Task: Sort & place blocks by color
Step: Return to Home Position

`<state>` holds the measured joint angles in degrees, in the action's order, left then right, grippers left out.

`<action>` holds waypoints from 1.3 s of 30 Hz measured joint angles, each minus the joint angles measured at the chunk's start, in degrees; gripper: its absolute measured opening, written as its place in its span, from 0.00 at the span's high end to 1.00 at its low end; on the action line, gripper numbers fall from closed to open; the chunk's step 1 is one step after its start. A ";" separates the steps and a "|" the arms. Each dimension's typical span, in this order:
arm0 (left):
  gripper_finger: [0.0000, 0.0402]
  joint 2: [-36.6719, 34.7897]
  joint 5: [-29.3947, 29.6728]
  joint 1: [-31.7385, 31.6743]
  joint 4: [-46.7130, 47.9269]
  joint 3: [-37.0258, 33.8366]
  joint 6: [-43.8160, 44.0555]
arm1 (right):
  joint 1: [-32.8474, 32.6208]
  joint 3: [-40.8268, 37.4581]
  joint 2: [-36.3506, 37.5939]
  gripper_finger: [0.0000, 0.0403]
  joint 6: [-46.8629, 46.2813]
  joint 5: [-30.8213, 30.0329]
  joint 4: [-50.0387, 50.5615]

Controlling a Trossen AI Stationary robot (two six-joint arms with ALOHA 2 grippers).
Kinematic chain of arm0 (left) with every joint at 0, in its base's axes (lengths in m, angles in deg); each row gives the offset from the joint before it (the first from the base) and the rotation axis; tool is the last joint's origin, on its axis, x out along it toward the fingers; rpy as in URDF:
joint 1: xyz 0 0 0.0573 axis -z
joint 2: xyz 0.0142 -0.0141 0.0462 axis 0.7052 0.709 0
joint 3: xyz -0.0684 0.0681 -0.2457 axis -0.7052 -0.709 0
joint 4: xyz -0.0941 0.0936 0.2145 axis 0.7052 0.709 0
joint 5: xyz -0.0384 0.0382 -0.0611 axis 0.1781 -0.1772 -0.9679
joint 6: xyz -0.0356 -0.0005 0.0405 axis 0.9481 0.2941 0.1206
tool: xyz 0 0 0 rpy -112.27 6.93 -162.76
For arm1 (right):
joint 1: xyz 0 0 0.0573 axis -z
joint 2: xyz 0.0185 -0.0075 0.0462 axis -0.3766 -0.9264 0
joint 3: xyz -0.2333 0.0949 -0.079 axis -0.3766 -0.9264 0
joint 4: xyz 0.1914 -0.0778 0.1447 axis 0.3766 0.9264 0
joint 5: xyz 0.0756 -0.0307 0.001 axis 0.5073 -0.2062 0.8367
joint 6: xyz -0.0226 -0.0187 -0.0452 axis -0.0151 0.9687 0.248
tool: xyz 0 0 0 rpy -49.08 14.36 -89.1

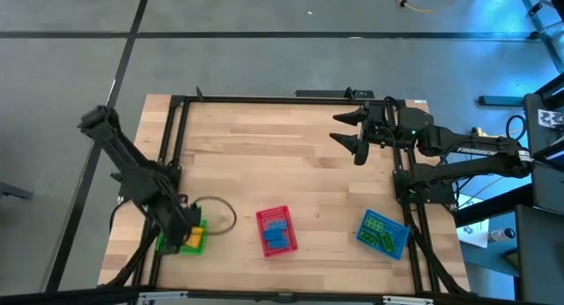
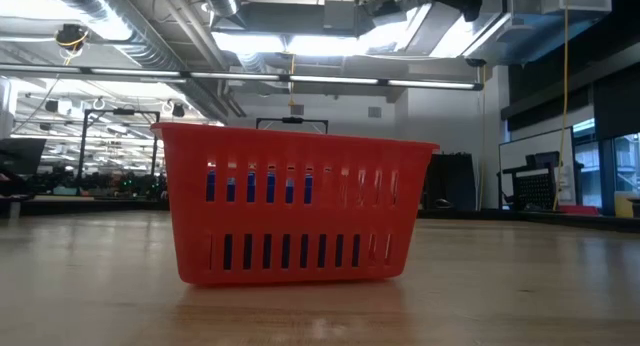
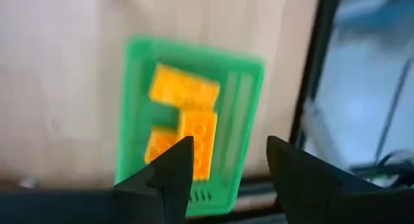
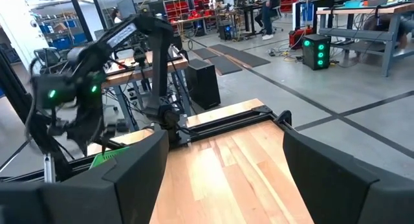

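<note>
A green tray [image 1: 167, 243] stands at the table's near left and holds yellow blocks [image 3: 184, 88]. My left gripper [image 3: 226, 166] hangs open above this tray, fingers pointing down, with nothing between them; in the high view my left gripper [image 1: 183, 227] covers part of the tray. The red tray [image 1: 275, 230] in the near middle holds blue blocks [image 1: 277, 234], which also show through the red tray's slots [image 2: 250, 186]. The blue tray [image 1: 383, 232] at the near right holds green blocks [image 1: 379, 230]. My right gripper [image 1: 344, 131] waits open and level near the far right.
A dark cable loop [image 1: 220, 212] hangs from my left arm above the wood between the green and red trays. A black frame [image 1: 264, 99] runs along the table's edges. The bare wooden middle [image 1: 273, 164] lies between the trays and my right gripper.
</note>
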<state>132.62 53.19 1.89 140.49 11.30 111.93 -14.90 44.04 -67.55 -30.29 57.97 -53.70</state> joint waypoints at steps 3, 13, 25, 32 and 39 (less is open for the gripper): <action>0.54 -6.75 6.41 -4.01 0.01 0.02 0.77 | 0.00 0.00 0.00 0.24 0.00 0.01 -0.01; 0.54 -18.51 25.14 -27.95 -24.96 0.09 -19.66 | 0.00 0.02 0.00 0.24 -0.20 0.03 -0.14; 0.54 -20.39 20.72 -48.58 -46.92 0.11 -47.64 | 0.00 0.08 0.04 0.24 -0.17 0.18 -2.33; 0.54 -20.20 18.66 -48.98 -46.65 0.11 -48.21 | 0.00 0.09 0.04 0.24 -0.17 0.18 -2.61; 0.63 -20.27 18.07 -48.96 -44.94 0.11 -48.51 | 0.00 0.07 0.04 0.24 -0.19 0.18 -2.61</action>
<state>112.35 71.27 -47.07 95.55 11.41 63.41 -14.90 44.10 -67.50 -30.48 58.15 -56.32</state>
